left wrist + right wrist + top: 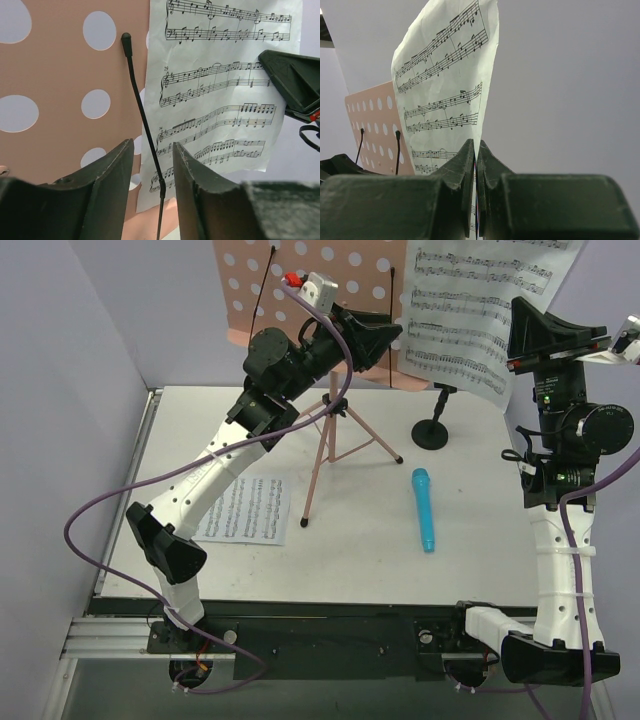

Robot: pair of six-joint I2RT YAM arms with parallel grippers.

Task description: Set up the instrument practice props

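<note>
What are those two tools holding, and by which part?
The right tool pinches a sheet-music page at its lower right edge; the left tool is open, holding nothing.

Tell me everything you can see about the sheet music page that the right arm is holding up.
The sheet-music page is thin white paper printed with several staves of black notation. It stands upright in the air, slightly bowed, pinched at its edge between the shut fingers of the right end effector. It sits beside the right side of the pink music stand; whether it touches the stand cannot be told. Nothing else visibly touches it.
</note>
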